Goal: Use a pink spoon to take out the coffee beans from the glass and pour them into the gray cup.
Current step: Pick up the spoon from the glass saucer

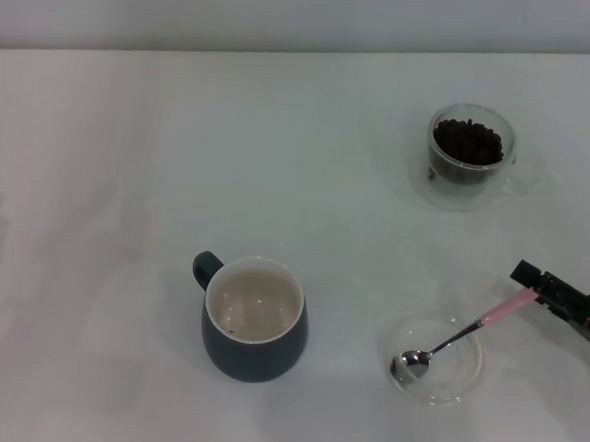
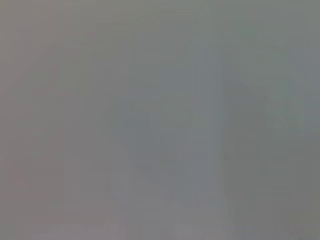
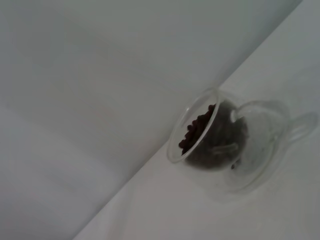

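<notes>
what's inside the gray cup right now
The gray cup shows a cream interior that looks almost empty, with at most a tiny dark speck or two low on the inner wall. The near inner wall is hidden by the rim.

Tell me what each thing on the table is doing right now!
Clear double-walled glass: upright, holding dark coffee beans.
Blue-gray ceramic cup: upright, nearly empty.
Pink-handled metal spoon: bowl resting in the dish, no beans in it.
Shallow clear glass dish: flat on the table.
Right gripper: at the spoon's handle.
</notes>
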Tool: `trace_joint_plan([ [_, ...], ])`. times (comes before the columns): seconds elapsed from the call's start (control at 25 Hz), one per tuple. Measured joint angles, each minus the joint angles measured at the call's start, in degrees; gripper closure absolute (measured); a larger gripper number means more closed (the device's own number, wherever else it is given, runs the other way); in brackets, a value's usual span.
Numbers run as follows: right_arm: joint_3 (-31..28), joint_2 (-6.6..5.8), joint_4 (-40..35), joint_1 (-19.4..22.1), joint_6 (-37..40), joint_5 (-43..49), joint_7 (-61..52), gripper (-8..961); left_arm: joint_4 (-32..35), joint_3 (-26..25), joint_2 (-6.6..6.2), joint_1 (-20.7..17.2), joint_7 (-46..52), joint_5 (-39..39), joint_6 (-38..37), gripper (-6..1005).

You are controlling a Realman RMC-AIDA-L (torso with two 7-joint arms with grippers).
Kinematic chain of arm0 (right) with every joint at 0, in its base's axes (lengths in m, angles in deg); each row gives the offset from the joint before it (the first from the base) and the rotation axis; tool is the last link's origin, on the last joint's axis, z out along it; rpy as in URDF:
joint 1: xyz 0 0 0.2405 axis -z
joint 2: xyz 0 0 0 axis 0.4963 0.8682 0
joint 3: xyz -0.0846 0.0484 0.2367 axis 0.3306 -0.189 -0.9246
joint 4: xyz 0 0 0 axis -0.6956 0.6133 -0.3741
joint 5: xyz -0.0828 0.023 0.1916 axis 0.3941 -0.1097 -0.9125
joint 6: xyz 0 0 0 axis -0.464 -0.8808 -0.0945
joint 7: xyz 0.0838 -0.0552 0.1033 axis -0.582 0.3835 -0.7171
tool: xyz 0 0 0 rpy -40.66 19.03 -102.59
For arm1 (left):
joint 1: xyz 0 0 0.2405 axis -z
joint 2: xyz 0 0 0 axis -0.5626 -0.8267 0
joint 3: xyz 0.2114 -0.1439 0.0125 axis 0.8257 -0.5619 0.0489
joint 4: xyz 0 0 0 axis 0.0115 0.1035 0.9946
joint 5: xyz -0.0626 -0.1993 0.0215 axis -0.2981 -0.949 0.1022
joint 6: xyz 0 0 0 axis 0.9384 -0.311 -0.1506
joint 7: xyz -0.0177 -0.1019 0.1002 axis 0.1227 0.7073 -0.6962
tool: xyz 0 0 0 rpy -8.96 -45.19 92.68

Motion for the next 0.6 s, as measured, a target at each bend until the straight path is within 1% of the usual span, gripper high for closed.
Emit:
trace_joint_plan([
  [0.6, 1.3, 0.29, 1.3, -0.6, -0.8, 0.6, 0.9, 161, -0.4, 0.0, -0.07, 0.8, 0.0, -0.2, 0.2, 590],
])
